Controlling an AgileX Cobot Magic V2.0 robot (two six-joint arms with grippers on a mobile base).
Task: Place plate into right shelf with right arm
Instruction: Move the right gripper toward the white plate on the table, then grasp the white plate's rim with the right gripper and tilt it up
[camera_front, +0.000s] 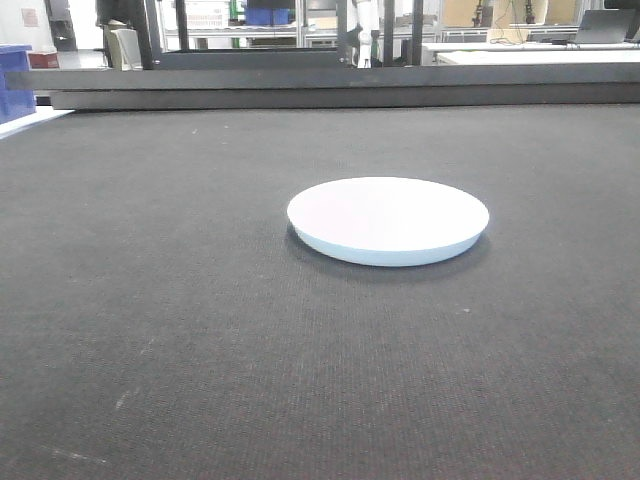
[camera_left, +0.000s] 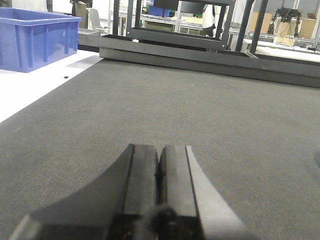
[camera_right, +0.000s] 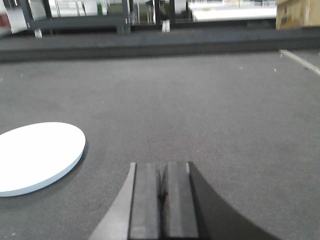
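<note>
Step in hand: the very start; the reach for the plate has just begun, judging by how things lie.
Plate: flat and face up on the dark mat, alone, nothing touching it; in the front view just toward 2 o'clock of centre.
Right gripper: jaws pressed together, empty, well above the mat; the plate lies near it at about 10 o'clock.
Left gripper: jaws together, empty, with a blue bin well apart at 11 o'clock.
Right shelf: not identifiable in these views.
Next move calls for: parting the right jaws, swinging toward 10 o'clock, and coming in low at the plate's rim, since the shallow edge offers little to pinch.
Risk: the plate may slide on the mat instead of lifting.
</note>
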